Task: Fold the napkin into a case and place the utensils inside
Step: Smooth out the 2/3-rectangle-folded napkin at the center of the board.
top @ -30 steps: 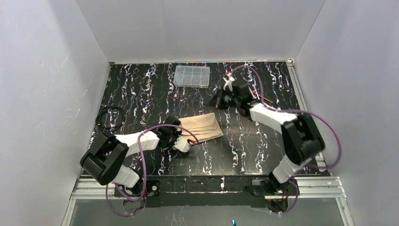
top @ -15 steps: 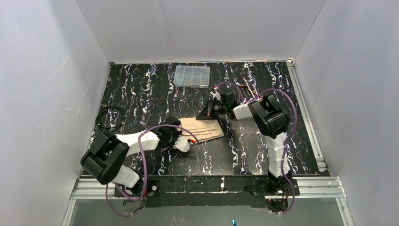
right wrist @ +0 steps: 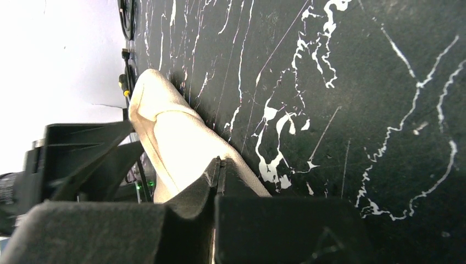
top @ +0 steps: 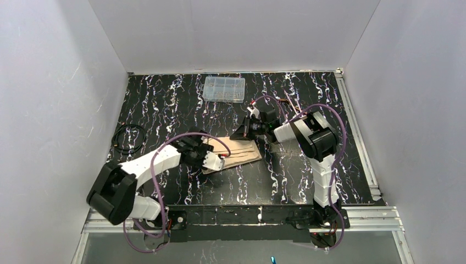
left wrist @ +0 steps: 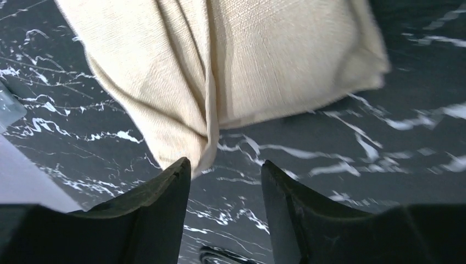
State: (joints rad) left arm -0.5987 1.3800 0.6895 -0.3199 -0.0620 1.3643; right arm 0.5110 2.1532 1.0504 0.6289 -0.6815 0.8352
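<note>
The beige napkin (top: 237,152) lies folded into a narrow layered case mid-table. It fills the top of the left wrist view (left wrist: 220,60) and shows in the right wrist view (right wrist: 176,137). My left gripper (top: 217,163) is open at its far-left corner, which hangs just beyond the fingertips (left wrist: 225,168). My right gripper (top: 242,132) sits at the cloth's far edge with its jaws closed (right wrist: 220,162), seemingly pinching the cloth edge. I cannot clearly make out the copper utensils. Thin dark lines across the cloth may be folds or cutlery.
A clear plastic compartment box (top: 224,89) stands at the back of the black marbled table (top: 165,104). A black cable coil (top: 129,138) lies at the left edge. White walls close in the left, right and back sides.
My right arm has swung in from the back right, bringing its gripper to the napkin's far edge. My left gripper has shifted slightly right and away, and the cloth's near-left corner has stayed in place.
</note>
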